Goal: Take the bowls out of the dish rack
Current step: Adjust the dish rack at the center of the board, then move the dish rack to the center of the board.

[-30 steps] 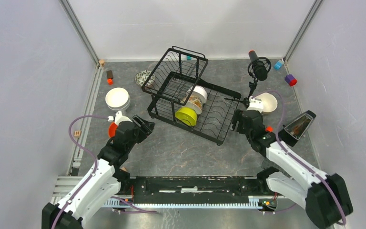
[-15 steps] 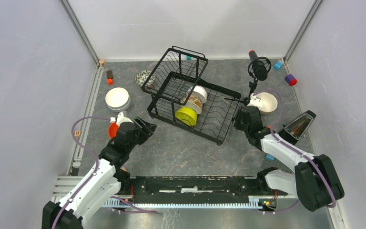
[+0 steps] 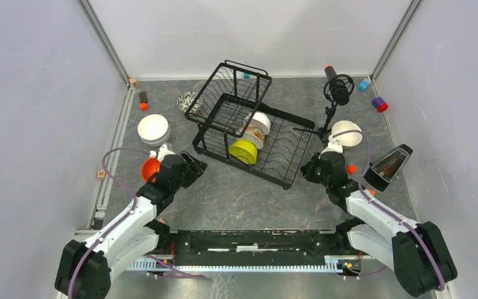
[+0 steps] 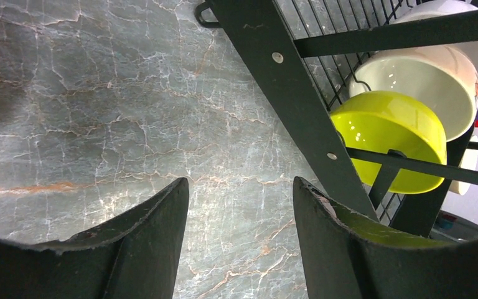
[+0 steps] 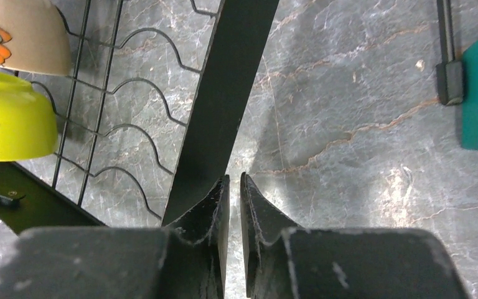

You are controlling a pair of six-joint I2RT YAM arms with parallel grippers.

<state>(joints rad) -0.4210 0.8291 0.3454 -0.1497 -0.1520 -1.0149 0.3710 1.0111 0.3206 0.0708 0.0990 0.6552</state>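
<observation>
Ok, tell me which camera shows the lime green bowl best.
Left wrist: the lime green bowl is large and close, standing on edge in the dish rack next to a cream bowl, though the rack's bars cross it. Top external shows it whole but small; right wrist catches only part at its left edge.

We see a grey, marble-veined surface [image 3: 236, 199] closed in by three plain, pale lavender walls [image 3: 243, 31]. Slim metal posts [image 3: 104, 40] stand at the far corners, a slotted rail [image 3: 119, 121] runs along the left edge, and the light is soft and even.
</observation>
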